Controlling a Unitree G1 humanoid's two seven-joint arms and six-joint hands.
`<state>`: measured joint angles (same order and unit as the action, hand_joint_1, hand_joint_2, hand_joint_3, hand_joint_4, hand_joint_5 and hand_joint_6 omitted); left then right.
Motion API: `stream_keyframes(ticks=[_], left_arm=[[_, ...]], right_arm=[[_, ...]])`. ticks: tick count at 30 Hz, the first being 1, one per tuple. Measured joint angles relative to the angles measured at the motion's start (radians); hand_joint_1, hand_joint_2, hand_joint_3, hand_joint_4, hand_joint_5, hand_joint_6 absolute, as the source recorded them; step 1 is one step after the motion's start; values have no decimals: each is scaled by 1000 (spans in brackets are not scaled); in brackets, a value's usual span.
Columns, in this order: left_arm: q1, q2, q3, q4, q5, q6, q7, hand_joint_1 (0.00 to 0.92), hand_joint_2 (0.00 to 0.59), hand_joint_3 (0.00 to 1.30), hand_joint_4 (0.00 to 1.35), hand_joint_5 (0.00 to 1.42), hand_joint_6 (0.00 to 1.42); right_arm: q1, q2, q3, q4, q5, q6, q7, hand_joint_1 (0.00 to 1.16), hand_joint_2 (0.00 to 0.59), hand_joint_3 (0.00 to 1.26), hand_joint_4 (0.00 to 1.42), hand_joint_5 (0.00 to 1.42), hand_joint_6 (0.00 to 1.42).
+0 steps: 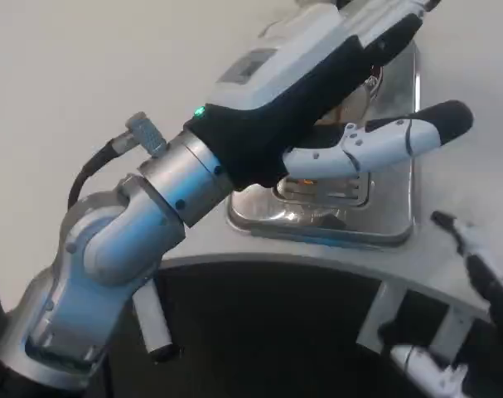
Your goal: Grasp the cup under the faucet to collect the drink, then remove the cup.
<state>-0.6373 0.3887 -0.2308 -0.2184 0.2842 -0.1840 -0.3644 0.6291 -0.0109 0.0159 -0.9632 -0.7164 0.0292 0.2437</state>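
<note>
My left hand reaches up and to the right over the silver drip tray of the drink machine. Its fingers stretch toward the top edge and its thumb sticks out straight below them. Between thumb and fingers a small piece of the cup shows, clear with an amber tint; the hand covers the remainder. I cannot make out a closed grip on the cup. The faucet is hidden behind the hand. My right hand lies low at the right edge, fingers apart, holding nothing.
The drip tray stands at the curved front edge of the white table. My left forearm crosses the picture from bottom left. Below the table edge there is dark floor.
</note>
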Motion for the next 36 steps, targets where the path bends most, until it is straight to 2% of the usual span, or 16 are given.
stream_keyframes(ticks=[5, 8, 11, 17, 24, 31, 36], left_arm=[[2, 0, 14, 5, 3, -8, 4, 0, 217, 0, 0, 0, 0], [6, 0, 16, 5, 6, -9, 8, 0, 217, 0, 0, 0, 0], [10, 0, 19, 5, 8, -9, 9, 0, 217, 0, 0, 0, 0], [11, 0, 23, 4, 8, -6, 10, 0, 217, 0, 0, 0, 0], [11, 2, 25, 4, 7, -2, 9, 0, 217, 0, 0, 0, 0], [12, 3, 29, 4, 7, -1, 9, 0, 216, 0, 0, 0, 0], [11, 4, 29, 12, 7, -1, 9, 0, 216, 0, 0, 0, 0]], right_arm=[[-94, 35, 9, 1, 13, 93, 0, 492, 271, 46, 22, 65, 162], [-144, 62, 27, 10, 23, 157, -1, 486, 268, 46, 22, 61, 162], [-209, 68, 42, 25, 24, 195, -2, 490, 250, 36, 11, 52, 150], [-300, 66, 55, 73, 12, 237, -34, 576, 232, 16, 1, 28, 133], [-399, 59, 69, 140, -15, 273, -81, 788, 202, 0, 0, 0, 124], [-493, 53, 73, 210, -15, 289, -109, 822, 202, 0, 0, 0, 141], [-541, 60, 80, 293, 6, 296, -159, 835, 208, 0, 0, 0, 154]])
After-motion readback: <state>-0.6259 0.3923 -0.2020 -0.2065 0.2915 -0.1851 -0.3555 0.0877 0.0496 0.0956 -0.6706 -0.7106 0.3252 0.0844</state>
